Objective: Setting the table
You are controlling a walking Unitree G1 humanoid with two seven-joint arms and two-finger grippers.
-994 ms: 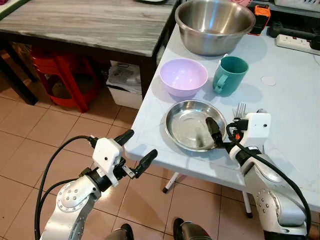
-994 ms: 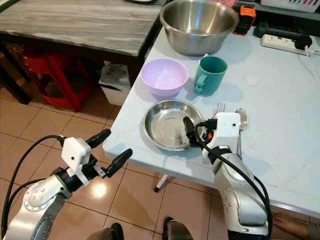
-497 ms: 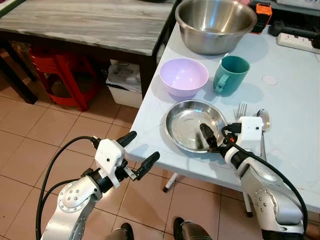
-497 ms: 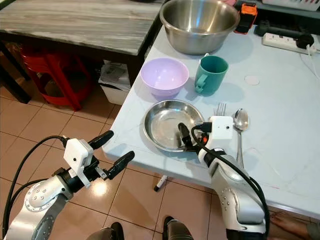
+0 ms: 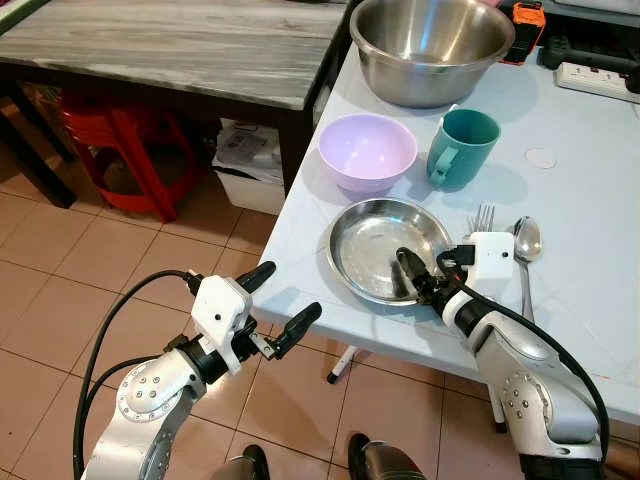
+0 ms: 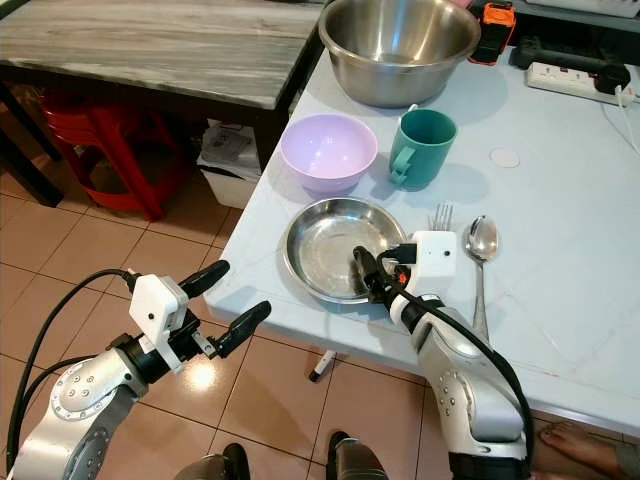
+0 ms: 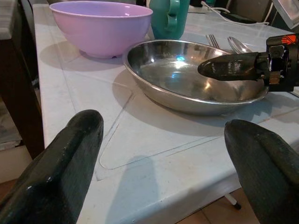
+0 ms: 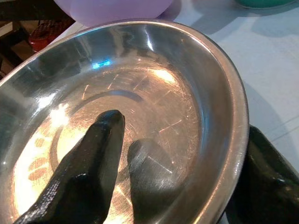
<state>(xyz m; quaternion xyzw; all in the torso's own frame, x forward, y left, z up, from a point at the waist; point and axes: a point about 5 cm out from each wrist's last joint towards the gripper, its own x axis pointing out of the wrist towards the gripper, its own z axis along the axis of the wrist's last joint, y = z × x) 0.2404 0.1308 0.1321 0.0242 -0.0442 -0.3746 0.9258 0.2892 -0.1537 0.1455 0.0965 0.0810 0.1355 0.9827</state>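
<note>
A lived-in home dining corner is showing here. Tableware is sitting on a pale blue desk (image 6: pixel 560 300): a steel plate (image 6: pixel 335 250), a lilac bowl (image 6: pixel 328 151), a teal mug (image 6: pixel 422 147), a fork (image 6: pixel 440 215), a spoon (image 6: pixel 481 250) and a big steel mixing bowl (image 6: pixel 398 45). Terracotta floor tiles (image 6: pixel 90 270) are spreading below. A red plastic stool (image 6: pixel 110 150) is tucked under a wooden side table (image 6: pixel 160 45), and a power strip (image 6: pixel 565 78) is lying at the back.
</note>
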